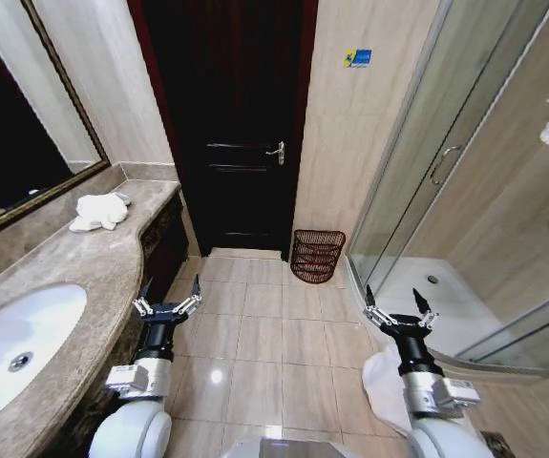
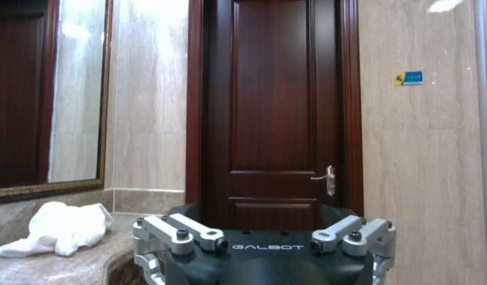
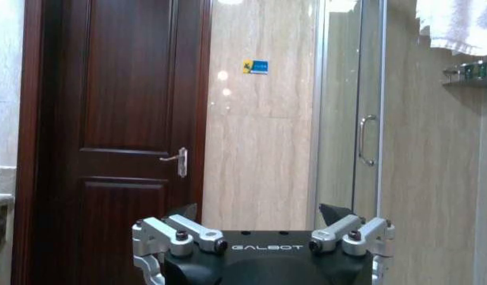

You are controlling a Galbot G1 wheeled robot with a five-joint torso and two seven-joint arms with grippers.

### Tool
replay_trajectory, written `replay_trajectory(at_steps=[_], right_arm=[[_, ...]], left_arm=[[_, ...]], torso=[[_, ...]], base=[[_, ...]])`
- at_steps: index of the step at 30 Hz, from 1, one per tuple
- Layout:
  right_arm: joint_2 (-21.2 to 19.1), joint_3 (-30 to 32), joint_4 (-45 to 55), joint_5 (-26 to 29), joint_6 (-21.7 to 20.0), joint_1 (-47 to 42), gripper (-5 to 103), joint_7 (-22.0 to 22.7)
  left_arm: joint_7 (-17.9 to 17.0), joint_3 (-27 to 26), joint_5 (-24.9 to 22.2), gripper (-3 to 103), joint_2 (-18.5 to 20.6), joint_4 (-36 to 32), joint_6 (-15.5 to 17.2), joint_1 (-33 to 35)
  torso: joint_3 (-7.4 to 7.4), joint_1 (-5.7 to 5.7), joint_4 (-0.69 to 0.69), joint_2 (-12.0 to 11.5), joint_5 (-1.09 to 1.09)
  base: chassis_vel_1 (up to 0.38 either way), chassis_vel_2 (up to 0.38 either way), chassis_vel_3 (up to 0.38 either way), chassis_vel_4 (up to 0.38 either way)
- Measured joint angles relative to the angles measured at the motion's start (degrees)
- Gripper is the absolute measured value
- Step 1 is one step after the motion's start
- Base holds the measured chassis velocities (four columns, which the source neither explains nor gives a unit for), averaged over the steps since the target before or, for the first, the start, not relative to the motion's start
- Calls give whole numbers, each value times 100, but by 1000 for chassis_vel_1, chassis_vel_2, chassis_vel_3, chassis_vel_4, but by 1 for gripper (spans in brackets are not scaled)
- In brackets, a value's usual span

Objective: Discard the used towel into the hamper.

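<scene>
Bathroom scene seen from the robot's head, looking down a tiled floor (image 1: 255, 334) toward a dark wooden door (image 1: 231, 114). Along the left runs a marble worktop (image 1: 73, 267) with a white sink (image 1: 11, 348), and a crumpled white towel (image 1: 99, 211) lies at its far end beneath the mirror (image 1: 7, 124). The hamper (image 1: 317, 256), a dark reddish-brown openwork basket, stands on the floor against the wall just right of the door, beside the glass shower enclosure (image 1: 446, 172). The left pincer (image 1: 167, 305) hangs beside the worktop edge, fingers spread open and empty. The right pincer (image 1: 400, 313) hangs near the shower base, likewise open and empty.
</scene>
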Motion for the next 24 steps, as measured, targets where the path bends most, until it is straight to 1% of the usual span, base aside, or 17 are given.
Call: replay_trajectory(at_steps=[4, 6, 7, 8, 9, 10, 11, 12, 13, 15, 16, 17, 18, 21, 22, 24], right_arm=[[0, 25, -22, 11, -18, 22, 100, -11], [13, 330, -299, 173, -283, 249, 100, -171], [13, 330, -299, 173, -283, 249, 100, -171], [26, 616, -571, 329, -535, 495, 100, -308], [38, 766, -683, 428, -682, 671, 100, -413], [64, 806, -646, 520, -814, 716, 100, -554], [69, 833, -571, 592, -898, 721, 100, -635], [69, 833, -571, 592, -898, 721, 100, -635], [56, 865, -416, 733, -1007, 682, 100, -707], [20, 900, -272, 791, -1034, 639, 100, -732], [6, 912, -206, 799, -1040, 624, 100, -736], [6, 912, -206, 799, -1040, 624, 100, -736], [-2, 913, -144, 799, -1045, 618, 100, -738], [-3, 905, -90, 799, -1049, 618, 100, -737], [6, 897, -61, 789, -1040, 626, 100, -741], [17, 918, -56, 738, -1027, 665, 100, -810]], left_arm=[[0, -14, -21, 100, 16, 1, 3, -4], [-2, -135, -180, 100, 128, 44, 56, -37], [-2, -135, -180, 100, 128, 44, 56, -37], [-14, -299, -389, 100, 281, 107, 128, -80], [-33, -513, -671, 100, 479, 193, 227, -142], [-50, -708, -926, 100, 666, 274, 321, -198], [-61, -826, -1075, 100, 772, 316, 372, -231], [-61, -826, -1075, 100, 772, 316, 372, -231], [-87, -1106, -1439, 100, 1031, 431, 501, -307], [-114, -1381, -1795, 100, 1289, 535, 629, -387], [-21, -1502, -1930, 100, 1308, 448, 749, -373], [-21, -1502, -1930, 100, 1308, 448, 749, -373], [68, -1547, -1992, 100, 1293, 301, 812, -358], [136, -1557, -2013, 100, 1274, 225, 855, -356], [165, -1502, -1952, 100, 1263, 224, 869, -382], [185, -1349, -1789, 100, 1255, 243, 870, -465]], torso=[[0, 0, 0, 0, -2], [-1, -1, 0, 1, -4], [-1, -1, 0, 1, -4], [0, -1, -1, 0, 3], [0, 0, 3, -1, 3], [0, 0, -1, 0, 2], [0, 1, 1, 0, -2], [0, 1, 1, 0, -2], [0, 1, 1, 0, -1], [0, 1, -2, 0, -2], [0, 1, -2, 0, -5], [0, 1, -2, 0, -5], [0, 0, 1, 0, -2], [0, -1, 1, 1, 2], [0, 0, 1, 0, -2], [0, -1, 0, 0, 1]], base=[[0, 0, 0, 0], [0, 0, 0, 0], [0, 0, 0, 0], [0, 0, 0, 0], [0, 0, 0, 0], [0, 0, 0, 0], [0, 0, 0, 0], [0, 0, 0, 0], [0, 0, 0, 0], [0, 0, 0, 0], [0, 0, 0, 0], [0, 0, 0, 0], [0, 0, 0, 0], [0, 0, 0, 0], [0, 0, 0, 0], [0, 0, 0, 0]])
